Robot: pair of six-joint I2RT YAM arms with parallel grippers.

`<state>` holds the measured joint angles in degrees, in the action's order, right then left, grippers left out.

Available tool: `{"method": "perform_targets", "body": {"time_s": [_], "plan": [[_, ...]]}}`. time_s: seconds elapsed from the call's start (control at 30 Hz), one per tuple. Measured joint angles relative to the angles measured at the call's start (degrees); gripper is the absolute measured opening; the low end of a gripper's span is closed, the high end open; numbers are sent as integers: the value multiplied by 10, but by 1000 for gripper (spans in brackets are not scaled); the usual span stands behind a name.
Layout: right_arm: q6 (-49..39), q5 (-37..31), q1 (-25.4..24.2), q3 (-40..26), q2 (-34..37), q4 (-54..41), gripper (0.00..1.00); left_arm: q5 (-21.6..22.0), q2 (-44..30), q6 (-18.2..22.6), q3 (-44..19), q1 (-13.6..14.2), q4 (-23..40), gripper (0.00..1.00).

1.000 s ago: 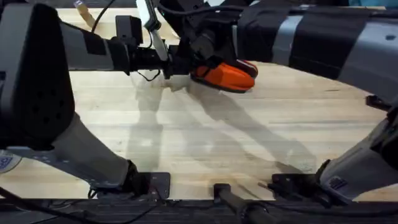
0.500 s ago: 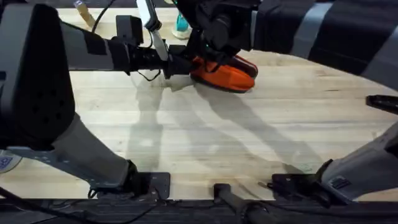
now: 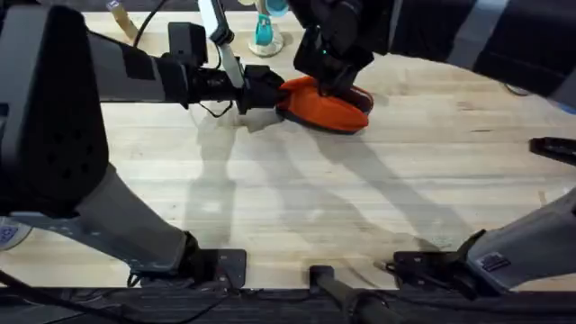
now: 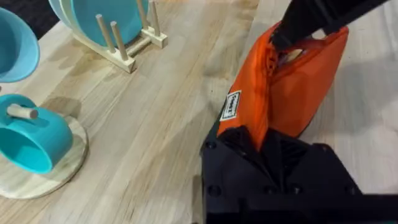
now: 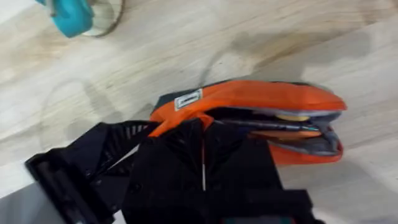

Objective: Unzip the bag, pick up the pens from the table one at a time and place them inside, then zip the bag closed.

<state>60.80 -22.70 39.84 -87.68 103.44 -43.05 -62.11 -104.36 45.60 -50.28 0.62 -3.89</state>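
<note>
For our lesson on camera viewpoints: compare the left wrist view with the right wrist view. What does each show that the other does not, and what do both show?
Left wrist view alone: a wooden dish rack holding a teal plate, and part of a teal bowl.

Right wrist view alone: the bag's open mouth, with pens lying inside against the dark lining.

Both: the orange bag with its white label, the left hand clamped on the bag's end, a teal cup on a round wooden stand, and the pale wooden table.
</note>
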Motion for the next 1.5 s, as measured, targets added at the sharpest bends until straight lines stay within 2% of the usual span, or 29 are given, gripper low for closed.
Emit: {"method": "perform_targets", "body": {"time_s": [0.77, 1.03, 1.5], "plan": [[0, 11, -62, 0, -33, -102, 30, -8, 0, 0, 0, 3, 1, 43], [-1, -8, -93, 0, -34, -161, 30, -9, 0, 0, 0, 2, 2, 43], [-4, -20, -103, 0, -40, -217, 29, -13, 0, 0, 0, 2, 2, 42]]}}
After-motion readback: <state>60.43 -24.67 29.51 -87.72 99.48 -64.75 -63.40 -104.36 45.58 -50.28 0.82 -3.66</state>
